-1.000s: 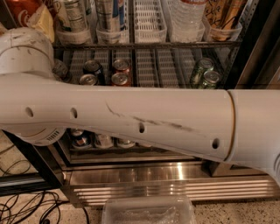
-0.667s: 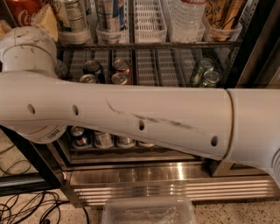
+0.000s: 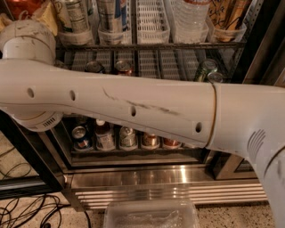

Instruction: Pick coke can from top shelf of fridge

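**canwatcher:** so where's the gripper in this one?

**armchair_ops:** top left corner, mate, mostly hidden behind the round white joint; wide, narrow or holding something, I can't tell. Mostly you get the fat white plastic arm (image 3: 133, 107) lying right across the middle; it runs from a round white joint (image 3: 26, 42) at upper left down to lower right, with dark scuff streaks along it.

**canwatcher:** and the coke can?

**armchair_ops:** hard to call tbh. A reddish can with a silver top (image 3: 124, 67) pokes out just above the arm, beside a darker can top (image 3: 94, 67); that might be the coke can, but its label is hidden behind the arm. It stands on the wire rack under the top shelf (image 3: 151, 45), the dark wire one with translucent white lane trays and rounded clear fronts.

**canwatcher:** what's up on that shelf then?

**armchair_ops:** tall printed cans (image 3: 111, 13) at left; a white lattice tray (image 3: 152, 22) in the middle; a clear plastic bottle (image 3: 189, 18) just right of it. One rack down, two green cans (image 3: 205, 69) sit at the right end. Below the arm, a row of short cans (image 3: 128, 137) lines the lowest rack.

**canwatcher:** and around the dark-framed fridge (image 3: 254, 40)?

**armchair_ops:** stainless steel grille (image 3: 169, 191) along its base; a clear plastic tub (image 3: 151, 216) on the floor in front of that; black cables (image 3: 22, 213) tangled at lower left.
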Motion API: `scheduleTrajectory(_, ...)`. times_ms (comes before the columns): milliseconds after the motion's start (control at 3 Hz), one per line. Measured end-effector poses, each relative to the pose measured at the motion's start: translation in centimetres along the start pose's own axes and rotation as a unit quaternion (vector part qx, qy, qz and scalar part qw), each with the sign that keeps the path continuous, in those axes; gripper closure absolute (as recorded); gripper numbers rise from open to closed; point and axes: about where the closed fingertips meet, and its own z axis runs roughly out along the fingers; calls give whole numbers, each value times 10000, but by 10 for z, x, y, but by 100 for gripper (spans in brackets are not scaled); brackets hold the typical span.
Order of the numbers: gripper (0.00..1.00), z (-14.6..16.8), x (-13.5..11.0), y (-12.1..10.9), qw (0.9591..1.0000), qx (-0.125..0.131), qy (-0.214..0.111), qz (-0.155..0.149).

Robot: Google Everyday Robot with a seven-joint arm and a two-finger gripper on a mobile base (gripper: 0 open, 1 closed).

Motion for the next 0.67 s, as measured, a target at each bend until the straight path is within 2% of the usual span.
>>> scheduleTrajectory(333, 33, 3, 0, 0, 10000, 16, 3, 3)
scheduleTrajectory(667, 52, 5, 1, -2, 10000, 30, 11, 4)
